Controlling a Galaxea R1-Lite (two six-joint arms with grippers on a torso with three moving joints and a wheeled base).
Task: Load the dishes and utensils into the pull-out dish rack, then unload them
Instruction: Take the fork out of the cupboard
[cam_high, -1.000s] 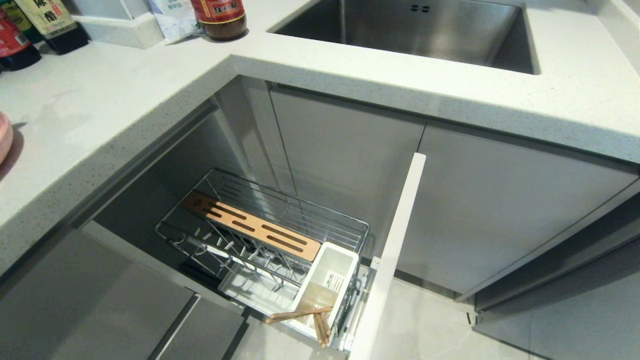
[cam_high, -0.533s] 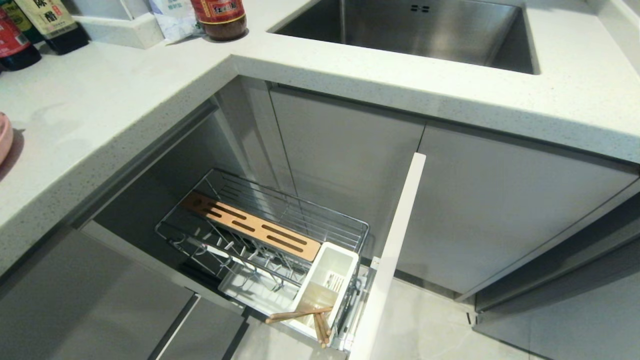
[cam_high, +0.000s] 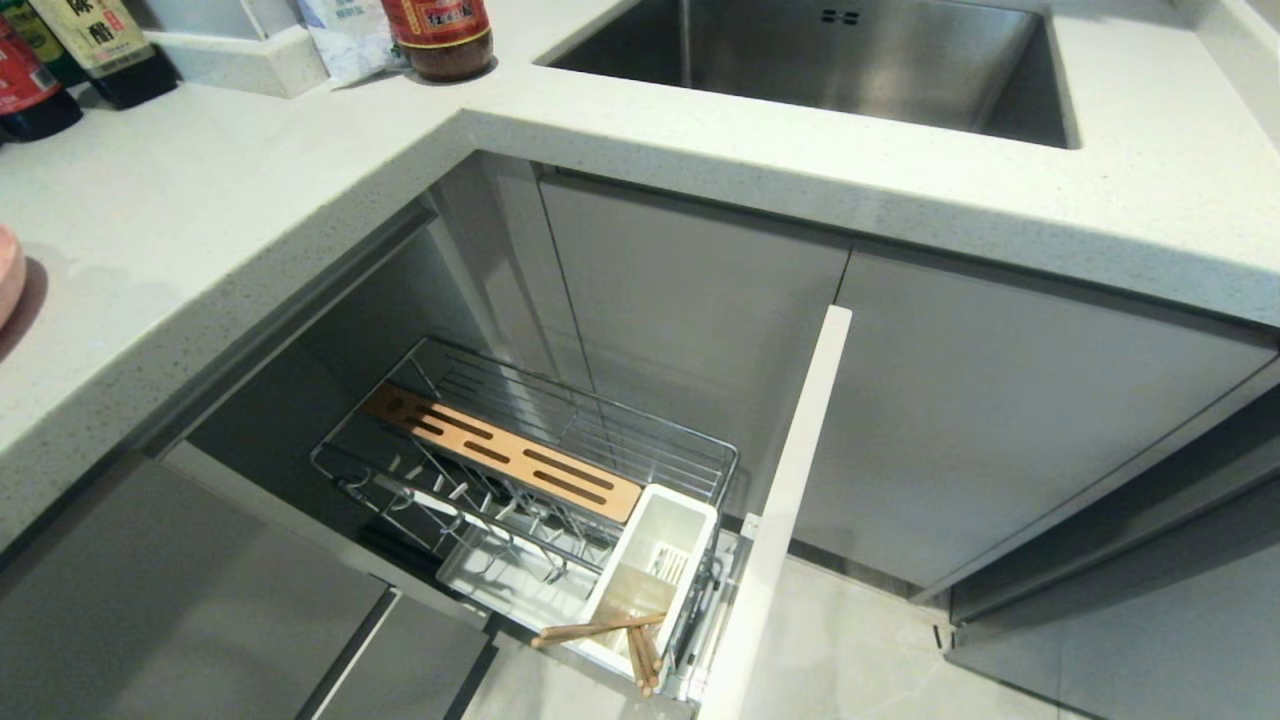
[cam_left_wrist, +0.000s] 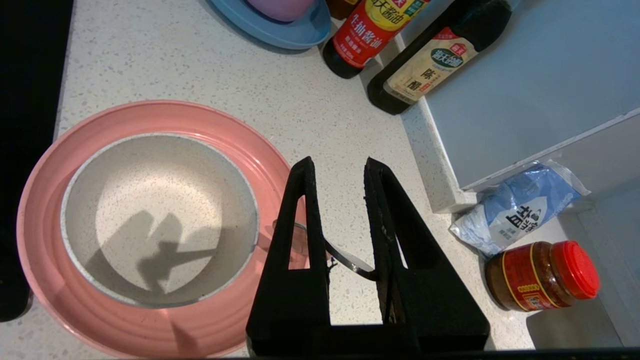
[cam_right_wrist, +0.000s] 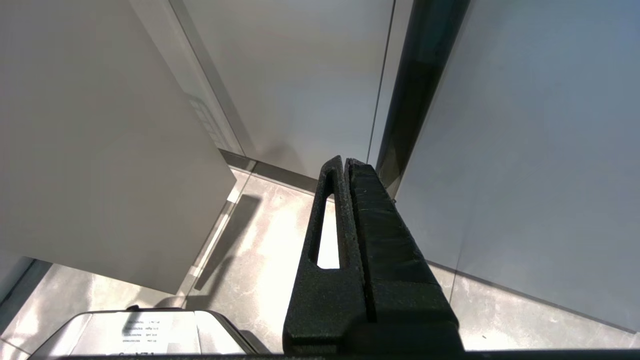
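Over on the desk (cam_left_wrist: 320, 115), the left pincer (cam_left_wrist: 336, 200) hangs above the pink plate (cam_left_wrist: 55, 280), its jaws narrowed to a small gap with the slim metal fork (cam_left_wrist: 345, 260) crossing between them, so my read is that it has hold of the fork. The speckled bowl (cam_left_wrist: 160, 220) sits inside the plate, both up on the desk beside the sauce bottles (cam_left_wrist: 395, 45) and the red-capped jar (cam_left_wrist: 545, 275). Down below, the pull-out rack (cam_high: 520, 470) stands open, and the chopsticks (cam_high: 600, 630) are in its white cup (cam_high: 655, 560), poking out over the rim. The plate prongs and wooden strip (cam_high: 500, 450) hold nothing. So one utensil is loaded; fork, bowl and plate are left, then the whole unloading. The right pincer (cam_right_wrist: 345, 165) hangs shut on nothing by the cabinet doors, low near the floor.
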